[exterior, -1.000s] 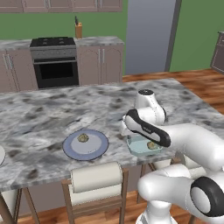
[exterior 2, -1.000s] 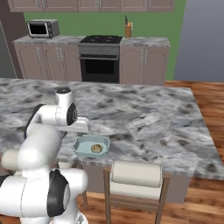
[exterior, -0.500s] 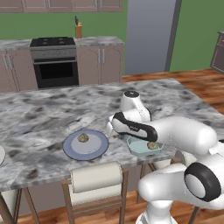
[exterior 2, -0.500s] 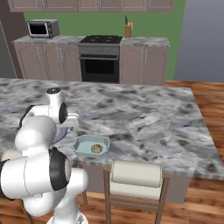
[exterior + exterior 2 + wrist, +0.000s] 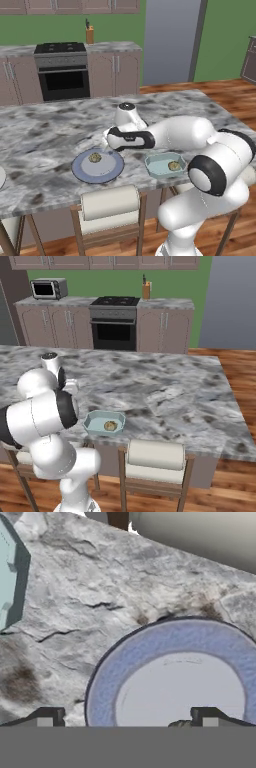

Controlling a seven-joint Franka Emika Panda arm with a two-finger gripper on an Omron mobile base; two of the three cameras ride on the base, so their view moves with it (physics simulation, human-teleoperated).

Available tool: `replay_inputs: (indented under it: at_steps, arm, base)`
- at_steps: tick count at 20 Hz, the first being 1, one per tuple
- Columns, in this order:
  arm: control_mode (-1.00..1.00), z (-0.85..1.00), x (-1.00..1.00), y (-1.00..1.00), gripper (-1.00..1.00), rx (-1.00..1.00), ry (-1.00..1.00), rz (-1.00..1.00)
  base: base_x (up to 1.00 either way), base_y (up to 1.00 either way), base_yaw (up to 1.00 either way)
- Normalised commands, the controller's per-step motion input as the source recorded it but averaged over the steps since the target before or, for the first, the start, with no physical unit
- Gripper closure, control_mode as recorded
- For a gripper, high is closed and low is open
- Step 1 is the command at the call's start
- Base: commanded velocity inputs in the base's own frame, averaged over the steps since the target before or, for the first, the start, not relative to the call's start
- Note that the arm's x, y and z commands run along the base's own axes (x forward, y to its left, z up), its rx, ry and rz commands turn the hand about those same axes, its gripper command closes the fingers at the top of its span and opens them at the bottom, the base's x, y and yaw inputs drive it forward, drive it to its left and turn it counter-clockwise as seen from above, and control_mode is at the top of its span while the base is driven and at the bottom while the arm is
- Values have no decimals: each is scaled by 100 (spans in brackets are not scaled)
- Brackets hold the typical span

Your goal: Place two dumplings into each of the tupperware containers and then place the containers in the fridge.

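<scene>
A flat blue-grey plate (image 5: 107, 172) lies near the counter's front edge with one dumpling (image 5: 95, 158) on it. To its right stands the pale blue-green tupperware container (image 5: 155, 165), holding one dumpling (image 5: 174, 165); the container (image 5: 95, 421) and its dumpling (image 5: 110, 426) also show from the right base. My gripper (image 5: 107, 142) hangs low just behind the plate, open and holding nothing. In the hand view the gripper (image 5: 127, 719) has its fingertips (image 5: 47, 717) spread wide over the plate (image 5: 125, 662), and a sliver of dumpling (image 5: 180, 724) peeks at the bottom. The container's corner (image 5: 10, 572) is at the left. The grey tub is out of view. The fridge (image 5: 172, 40) stands behind.
Three stools (image 5: 110, 202) are tucked under the counter's front edge. A white plate (image 5: 1, 177) sits at the far left of the counter. The oven and stove (image 5: 62, 70), a knife block (image 5: 89, 35) and a microwave (image 5: 49, 288) line the back wall.
My arm has swung left, carrying the gripper from above the blue-green container to the blue-grey plate. The dumplings and the container have stayed put.
</scene>
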Motion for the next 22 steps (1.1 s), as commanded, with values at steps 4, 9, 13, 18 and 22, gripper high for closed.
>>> replay_inputs:
  at_steps: [4, 9, 13, 18, 22]
  arm:
    - [-100, -1, 19, 66, -100, 0, 0, 4]
    - [-100, -8, 0, 60, -100, -2, 0, 8]
    - [-100, -33, 0, 21, -100, -2, 0, 2]
    - [-100, -32, 0, 1, -100, 0, -2, 0]
    - [-100, -27, 0, 0, -100, 0, -9, 0]
  base:
    - [0, 0, 0]
    - [0, 0, 0]
    - [0, 0, 0]
    - [0, 0, 0]
    - [0, 0, 0]
